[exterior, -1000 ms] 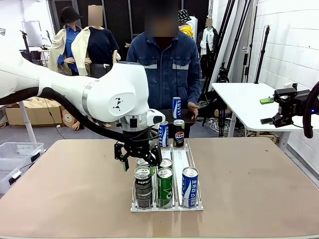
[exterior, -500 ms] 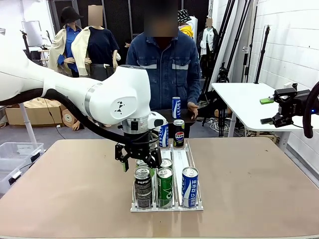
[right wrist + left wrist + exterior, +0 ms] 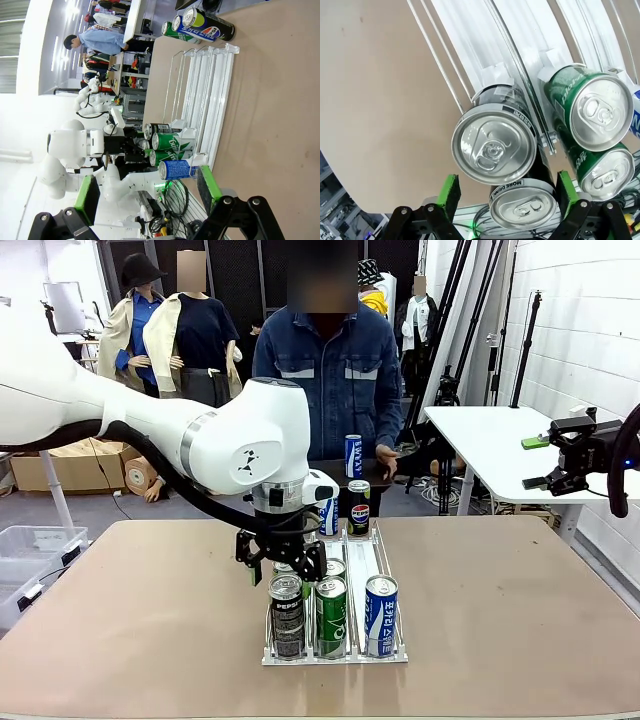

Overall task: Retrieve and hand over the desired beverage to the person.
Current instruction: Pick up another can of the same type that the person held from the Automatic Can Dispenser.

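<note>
**Q:** Entry: where is the person, taken from your left gripper?

**A:** The person (image 3: pixel 340 370), in a blue denim jacket with grey chest stripes, stands beyond my left gripper (image 3: pixel 280 565), across the table (image 3: pixel 520 610). One hand (image 3: pixel 386 462) rests on a dark stand (image 3: pixel 330 469), just beside the blue can on the stand (image 3: pixel 354 455).

**Q:** Left gripper state?

**A:** Released: jaws spread wide, nothing held. It hangs pointing down over the left lane of the white rack (image 3: pixel 358 558). In the left wrist view my green pads (image 3: pixel 448 195) flank the top of the front black Pepsi can (image 3: pixel 522 206), with a gap on each side. The rear black Pepsi can (image 3: pixel 494 147) stands just beyond it in the same lane, on the person's side of the gripper.

**Q:** Neighbours?

**A:** Beside the gripper, in the middle lane, stand two green cans (image 3: pixel 600 112), one behind the other. Past them is the near blue can (image 3: pixel 381 612), at the near end of the right lane. At the rack's far end, between the gripper and the person, stand the far black Pepsi can (image 3: pixel 359 508) and the far blue can (image 3: pixel 329 515). The blue one is partly hidden by my wrist.

**Q:** Right gripper?

**A:** The right gripper (image 3: pixel 532 463) is held well apart, out past the table's right edge. It is also released: jaws wide, nothing between them. It faces back toward the rack.
</note>
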You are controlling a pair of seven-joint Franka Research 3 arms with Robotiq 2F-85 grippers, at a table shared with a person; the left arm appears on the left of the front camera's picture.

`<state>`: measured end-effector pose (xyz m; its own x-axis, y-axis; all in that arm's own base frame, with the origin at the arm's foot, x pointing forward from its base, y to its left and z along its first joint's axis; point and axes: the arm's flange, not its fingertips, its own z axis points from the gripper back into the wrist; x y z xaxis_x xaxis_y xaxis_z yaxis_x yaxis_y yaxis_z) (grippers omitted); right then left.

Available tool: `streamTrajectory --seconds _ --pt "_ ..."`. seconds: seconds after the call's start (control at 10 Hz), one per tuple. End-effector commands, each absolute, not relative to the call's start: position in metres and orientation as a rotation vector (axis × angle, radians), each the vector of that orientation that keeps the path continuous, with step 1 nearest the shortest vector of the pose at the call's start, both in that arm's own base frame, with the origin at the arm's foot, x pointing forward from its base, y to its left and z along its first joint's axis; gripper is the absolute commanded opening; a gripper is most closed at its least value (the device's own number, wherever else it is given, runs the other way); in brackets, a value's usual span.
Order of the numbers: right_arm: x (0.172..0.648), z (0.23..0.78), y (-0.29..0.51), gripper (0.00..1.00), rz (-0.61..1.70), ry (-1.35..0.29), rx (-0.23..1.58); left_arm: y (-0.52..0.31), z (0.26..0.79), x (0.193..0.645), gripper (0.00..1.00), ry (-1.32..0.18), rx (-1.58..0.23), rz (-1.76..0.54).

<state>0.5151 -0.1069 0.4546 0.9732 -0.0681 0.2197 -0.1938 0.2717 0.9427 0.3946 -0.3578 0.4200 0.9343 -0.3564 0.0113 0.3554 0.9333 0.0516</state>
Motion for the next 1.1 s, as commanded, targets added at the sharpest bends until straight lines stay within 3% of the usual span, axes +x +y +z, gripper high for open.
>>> streamTrajectory --seconds 0.0,1.0 --pt "0.514 0.454 -0.106 1.00 0.077 -0.234 1.294 -0.363 0.422 0.400 1.00 -0.042 0.068 -0.361" --pt "0.514 0.454 -0.106 1.00 0.077 -0.234 1.294 -0.368 0.408 0.389 1.00 -0.056 0.064 -0.349"
